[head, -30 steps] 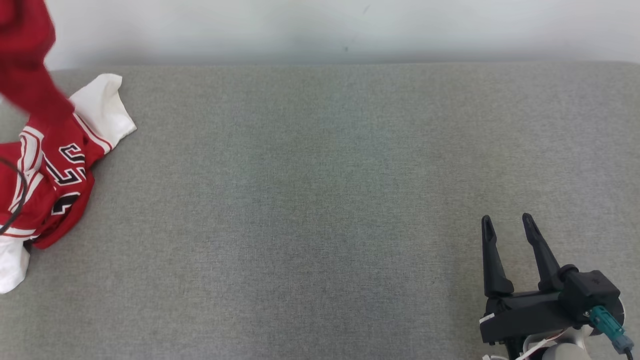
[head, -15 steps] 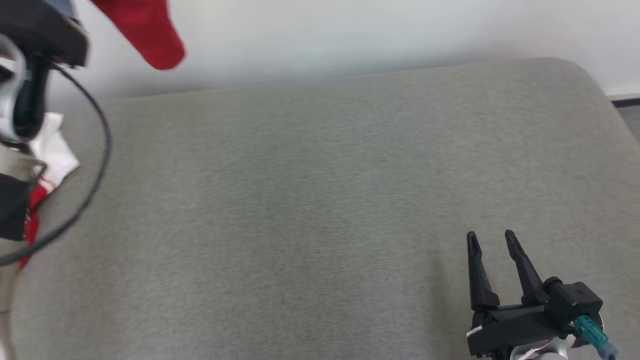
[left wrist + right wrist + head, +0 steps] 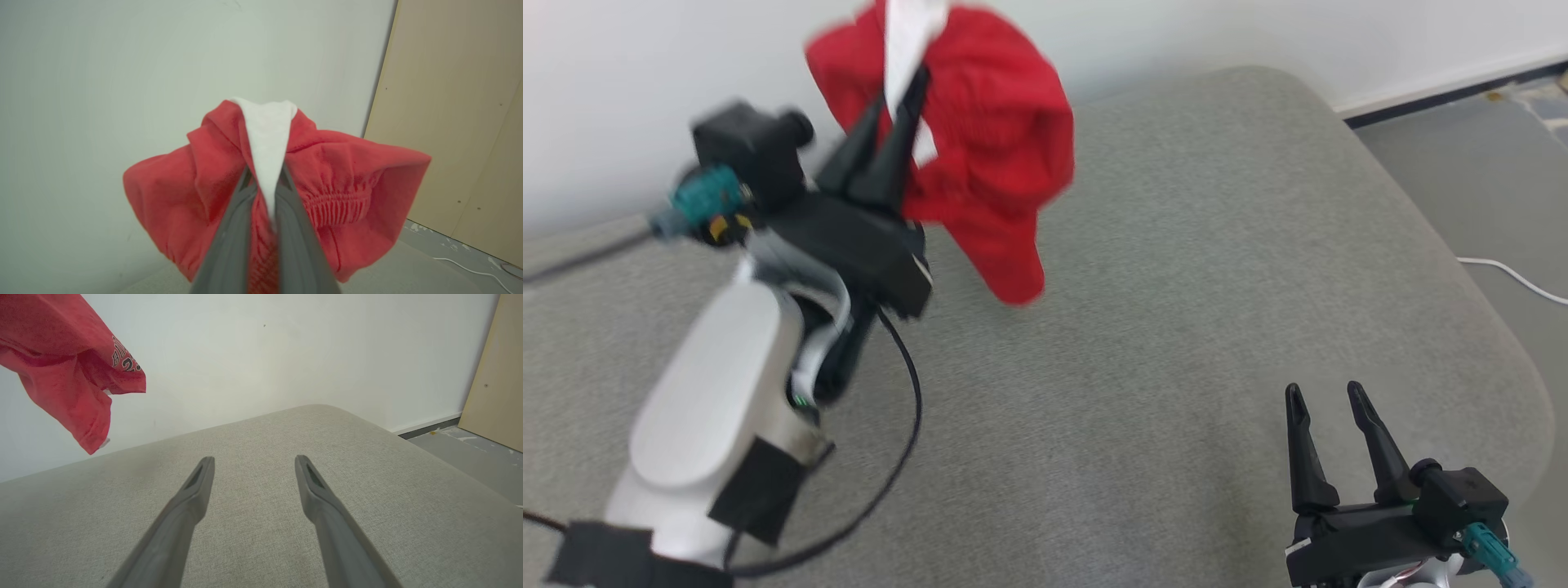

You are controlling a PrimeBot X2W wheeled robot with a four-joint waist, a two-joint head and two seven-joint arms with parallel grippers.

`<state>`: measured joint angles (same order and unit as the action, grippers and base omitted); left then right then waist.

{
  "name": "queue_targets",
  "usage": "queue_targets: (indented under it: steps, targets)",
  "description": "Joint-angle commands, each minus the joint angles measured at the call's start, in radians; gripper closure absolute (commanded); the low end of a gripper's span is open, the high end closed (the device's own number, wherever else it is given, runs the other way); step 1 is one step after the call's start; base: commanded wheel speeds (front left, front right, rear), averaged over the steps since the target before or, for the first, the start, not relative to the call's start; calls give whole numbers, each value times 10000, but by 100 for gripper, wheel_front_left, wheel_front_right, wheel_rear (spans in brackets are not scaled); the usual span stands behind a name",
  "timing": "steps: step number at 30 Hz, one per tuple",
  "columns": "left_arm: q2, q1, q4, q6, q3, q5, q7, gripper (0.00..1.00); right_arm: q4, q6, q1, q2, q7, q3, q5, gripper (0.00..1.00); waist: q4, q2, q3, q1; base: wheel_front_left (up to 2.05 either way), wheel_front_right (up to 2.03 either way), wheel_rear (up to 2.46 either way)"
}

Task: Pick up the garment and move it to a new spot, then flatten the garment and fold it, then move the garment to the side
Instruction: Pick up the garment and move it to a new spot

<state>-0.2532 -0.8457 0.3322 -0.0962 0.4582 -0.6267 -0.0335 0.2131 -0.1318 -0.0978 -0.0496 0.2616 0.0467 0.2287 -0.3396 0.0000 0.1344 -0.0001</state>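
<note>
- Head view: left hand clamps crumpled red-and-white cloth shorts, airborne over the far side of a grey fabric-covered table; right hand rests spread open at the near right.
- Left wrist view: shorts bunch around the pinching fingers, a white strip caught between them.
- Right wrist view: shorts hang up and left of the open right hand, well apart.

One garment; left gripper, right gripper, two total; one table
</note>
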Motion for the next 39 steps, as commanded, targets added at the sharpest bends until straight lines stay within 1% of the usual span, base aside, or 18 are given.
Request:
queue_targets:
  steps: [1,5,8,13,14,15,17,20,24,26,33,39]
  targets:
    - [49,424,45,83,-5,-143,-153,100,-39,21,122,-13,48,-2,-1,0,-348,0,78,1,0,0,0]
    - [186,1625,429,179,20,-343,-533,100,-18,21,107,-10,49,64,-24,0,-408,0,134,1,0,0,0]
    - [116,2471,973,262,131,-269,-887,100,49,21,27,-14,49,120,-126,0,-366,0,110,1,0,0,0]
    - [262,3434,2075,165,386,-373,-1203,100,185,21,-66,-17,50,53,-304,0,-86,0,-39,1,0,0,0]
    - [229,3491,2265,187,449,-270,-1286,24,201,21,-74,-17,50,36,-336,0,-11,0,-69,1,0,0,0]
    - [207,3519,2439,195,547,-140,-1372,0,225,21,-84,-12,50,52,-368,0,66,0,-93,1,0,0,0]
    - [303,3559,2676,142,649,-82,-1548,0,252,21,-81,-14,50,39,-402,0,251,0,-184,1,0,0,0]
    - [400,3498,2675,98,629,-94,-1785,0,248,21,2,-17,49,-39,-442,0,476,0,-302,1,0,0,0]
    - [376,3358,2269,64,501,39,-2128,0,219,21,166,-14,29,-130,-475,0,994,0,-577,1,0,0,0]
    - [293,3437,1947,154,361,129,-2239,0,201,21,233,-20,16,-213,-496,0,1259,0,-710,1,0,0,0]
    - [-346,4201,708,611,-295,604,-2319,0,52,21,504,-17,-92,-473,-613,0,2136,0,-1171,1,0,0,0]
    - [-963,5359,-521,951,-1386,697,-2319,0,-139,21,725,-14,-223,-514,-566,0,2760,0,-1385,1,0,0,0]
